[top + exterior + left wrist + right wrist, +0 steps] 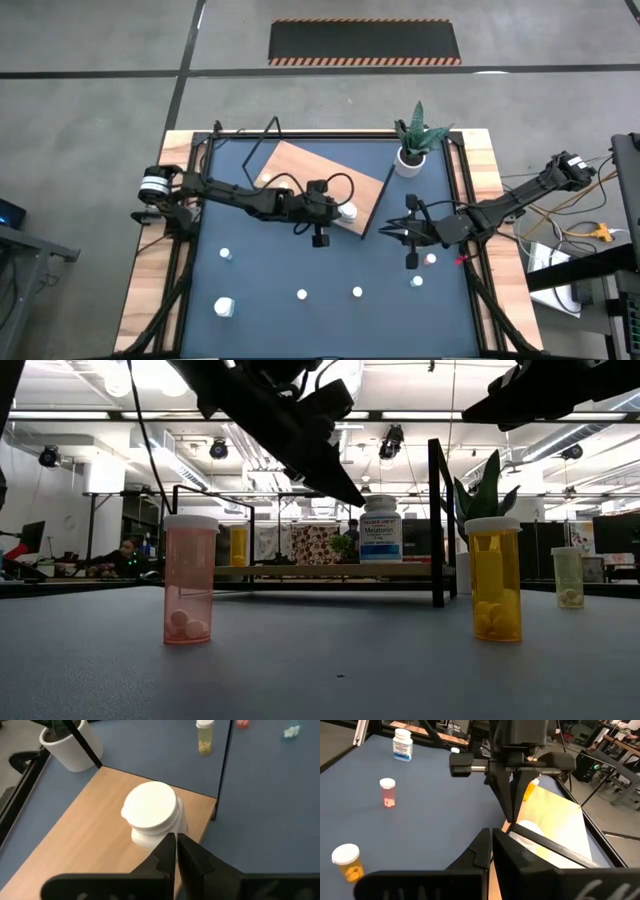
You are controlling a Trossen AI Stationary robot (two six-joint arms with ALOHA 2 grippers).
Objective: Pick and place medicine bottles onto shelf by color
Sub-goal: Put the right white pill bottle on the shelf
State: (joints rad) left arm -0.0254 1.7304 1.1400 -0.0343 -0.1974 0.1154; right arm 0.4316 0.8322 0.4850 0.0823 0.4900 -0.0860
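The shelf (300, 175) is a light-brown board in a black frame at the table's middle back. A white medicine bottle (150, 812) with a blue label (381, 532) stands upright on the board near its right near corner. My left gripper (176, 840) is shut, its tips right at this bottle's side. My right gripper (492, 837) is shut and hovers above the table just right of the shelf (385, 232), holding nothing. Small bottles stand on the blue tabletop: a pink one (190, 578), an orange one (496, 578) and a yellowish one (567, 576). My left gripper has its shut fingertips (170, 845) against the white bottle's side (155, 837), just below the lid, slanting down from the table's left. Whether they touch the bottle I cannot tell. The bottle stands upright on the shelf board.
A white pot with a green plant (408, 158) stands at the shelf's far right. A bigger white bottle (224, 306) and several small ones (302, 295) (357, 292) (417, 282) are spread over the near half. An orange bottle (531, 787) shows behind my left gripper.
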